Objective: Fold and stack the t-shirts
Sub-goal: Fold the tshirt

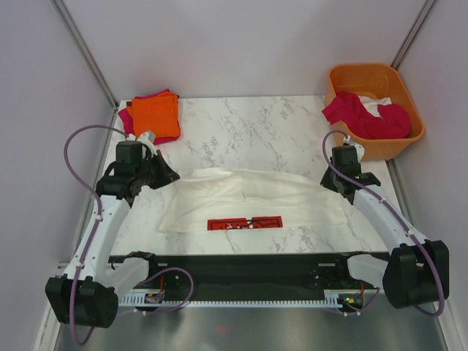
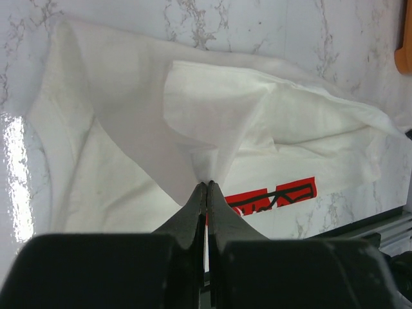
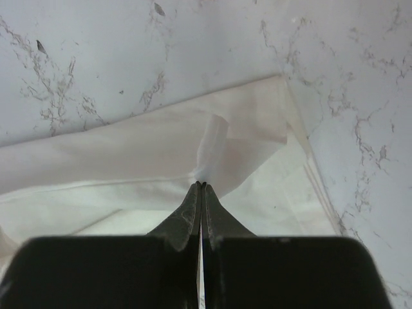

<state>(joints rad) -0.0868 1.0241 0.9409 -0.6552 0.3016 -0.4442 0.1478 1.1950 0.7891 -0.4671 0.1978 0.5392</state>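
Observation:
A white t-shirt point(image 1: 248, 194) with a red logo panel point(image 1: 244, 223) lies spread across the middle of the marble table. My left gripper point(image 1: 172, 175) is shut on its left far edge, lifting the cloth into a peak point(image 2: 207, 183). My right gripper point(image 1: 335, 183) is shut on its right far edge, pinching a fold point(image 3: 201, 183). An orange tee point(image 1: 155, 113) lies folded on a magenta-red one point(image 1: 172, 137) at the back left. A magenta-red tee point(image 1: 362, 117) and a white one point(image 1: 373, 107) sit in the tub.
A rigid orange plastic tub point(image 1: 406, 95) stands at the back right, close behind my right arm. Grey walls close in the left, back and right. A black rail point(image 1: 256, 267) runs along the near table edge.

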